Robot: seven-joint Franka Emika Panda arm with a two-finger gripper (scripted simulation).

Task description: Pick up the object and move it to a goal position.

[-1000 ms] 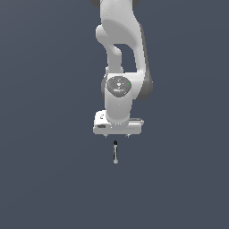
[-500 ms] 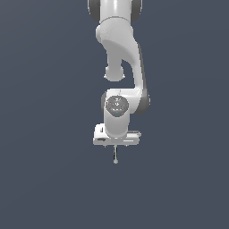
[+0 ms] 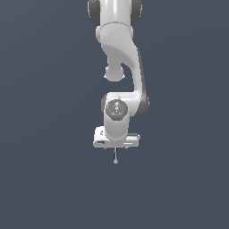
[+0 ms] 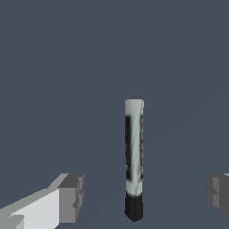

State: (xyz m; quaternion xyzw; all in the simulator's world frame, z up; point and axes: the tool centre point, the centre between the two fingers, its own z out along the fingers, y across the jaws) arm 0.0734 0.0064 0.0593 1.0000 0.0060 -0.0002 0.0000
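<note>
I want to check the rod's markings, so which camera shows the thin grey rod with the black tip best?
The wrist view: the thin grey rod with the black tip fills the frame, tip clear. In the exterior view it is a sliver below the hand.

Under my tool I see only one flat, matte slate-blue surface [image 3: 49,179], even in colour from edge to edge in the exterior view. My wrist view shows the same plain slate-blue ground [image 4: 58,67], unmarked. I can make out no table edge or corner in either view.
</note>
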